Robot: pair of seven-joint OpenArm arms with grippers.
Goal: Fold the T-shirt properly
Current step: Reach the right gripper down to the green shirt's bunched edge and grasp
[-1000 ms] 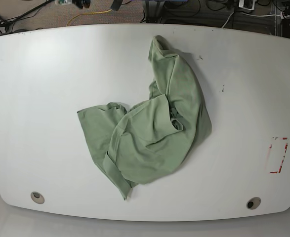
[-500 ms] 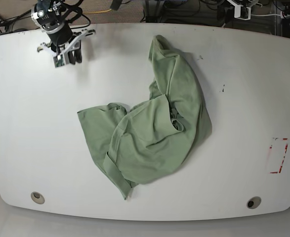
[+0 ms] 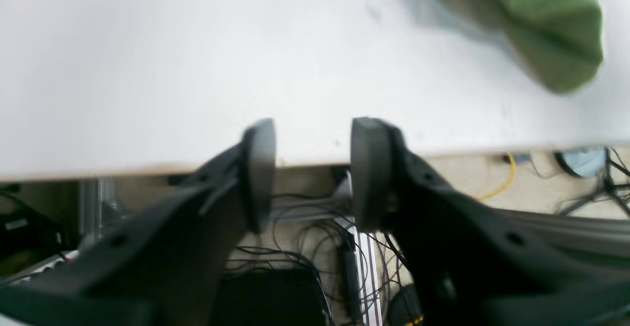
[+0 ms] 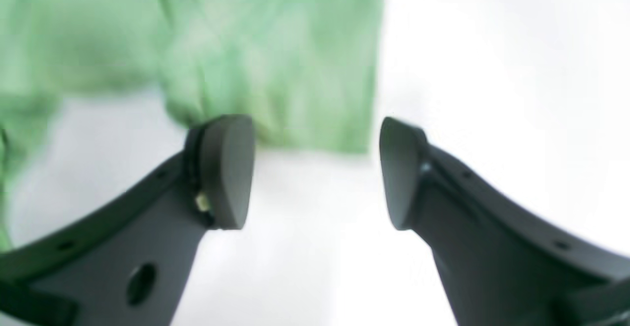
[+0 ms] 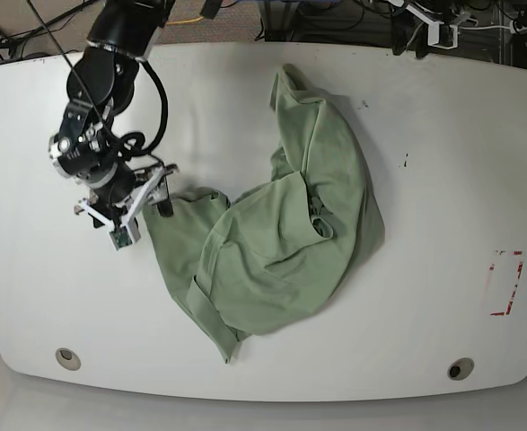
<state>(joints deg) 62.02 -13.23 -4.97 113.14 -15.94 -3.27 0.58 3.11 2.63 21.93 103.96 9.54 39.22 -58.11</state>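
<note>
The pale sage-green T-shirt (image 5: 281, 233) lies crumpled on the white table (image 5: 48, 296), with one part stretching toward the far edge. My right gripper (image 5: 142, 223) is open and well above the shirt's left corner. In the right wrist view the gripper (image 4: 315, 173) has its jaws wide apart, with the shirt's edge (image 4: 275, 60) beyond the fingertips. My left gripper (image 5: 416, 31) is at the table's far edge. In the left wrist view it (image 3: 312, 168) is open and empty over that edge, and the shirt's far tip (image 3: 546, 25) lies off to the right.
A red-marked rectangle (image 5: 505, 283) is on the table at the right. Two round holes (image 5: 67, 359) (image 5: 461, 369) sit near the front edge. Cables and gear (image 3: 305, 267) lie on the floor behind the table.
My right arm has swung from the far left of the table to above the shirt's left corner. My left arm shows a little more at the far edge. The shirt has not moved.
</note>
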